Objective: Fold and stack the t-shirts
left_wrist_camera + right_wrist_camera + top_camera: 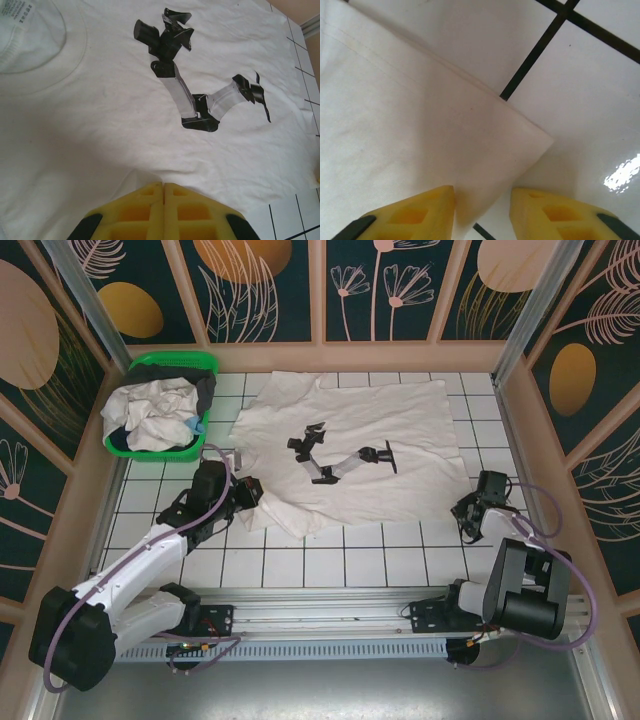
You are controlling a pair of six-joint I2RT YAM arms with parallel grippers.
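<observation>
White glossy tiles with black grid lines make up the worktop [300, 560], boxed in by dark panels [260, 290] painted with leaves and orange discs.

We see the left gripper [163, 186] with its yellow fingers [135, 212] pressed flat together, no gap between them, nipping the near edge of a soft off-white cotton short-sleeved t-shirt [400, 420]. From above, this gripper sits at the t-shirt's near-left corner, by the sleeve. The left arm [140, 560], white with black joints, stretches low and diagonally forward from its base.

On the other side, the right gripper [482, 191] has its fingers apart, and the pointed near-right corner of the same t-shirt lies between them on the tile. We cannot tell whether either finger touches the cloth. The right arm [520, 580] is folded back on itself, its black elbow raised and the wrist tipped down towards the corner.

Between the two, the t-shirt lies spread out, front side up, and its black angular chest print [175, 90] shows a jointed robot arm. Inside the collar we make out a white neck label [20, 11] with small grey lettering, too small and turned for us to read.

At the far left corner stands a green plastic basket [175, 362] with a heap of crumpled white cloth [160, 415] and some dark fabric.
</observation>
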